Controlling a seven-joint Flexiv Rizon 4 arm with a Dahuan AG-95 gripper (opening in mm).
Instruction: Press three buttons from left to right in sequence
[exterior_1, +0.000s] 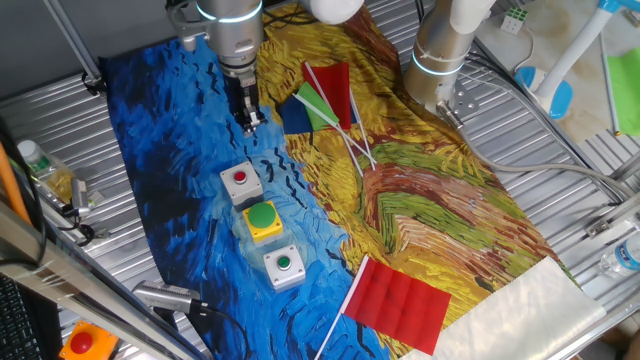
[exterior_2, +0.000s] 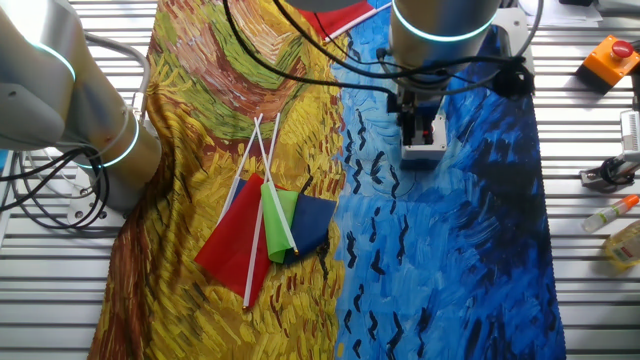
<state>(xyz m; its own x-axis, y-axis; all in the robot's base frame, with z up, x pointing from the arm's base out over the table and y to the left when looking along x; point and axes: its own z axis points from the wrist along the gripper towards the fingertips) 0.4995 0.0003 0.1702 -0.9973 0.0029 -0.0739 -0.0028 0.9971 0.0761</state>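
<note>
Look at one fixed view and you will find the three button boxes in a short row at lower centre of the frame, on the blue half of the painted cloth (exterior_1: 170, 150). The row's long axis runs from upper left to lower right. First comes the grey box with a small red button (exterior_1: 240, 181), then the yellow box with a large green button (exterior_1: 263, 219), then the grey box with a small green button (exterior_1: 284, 266). All three buttons face straight up, and the boxes sit close together, corner to corner, none stacked.

The gripper (exterior_1: 249, 124) hangs above and slightly right of the red-button box, pointing down, apart from it in this view. You cannot tell how far its dark fingers are parted; they blur into one shape.

To the right, on the yellow part of the cloth, lie small flags (exterior_1: 322, 100) in red, green and blue, and a larger red flag (exterior_1: 400, 300) sits at lower right. An orange box with a red button (exterior_1: 82, 342) is cut off at the lower left corner.

In the other fixed view the arm hides most of the row: you see only one grey box (exterior_2: 421, 150) with a touch of red behind the gripper (exterior_2: 417, 128). The flags (exterior_2: 270, 225) lie left of centre.
</note>
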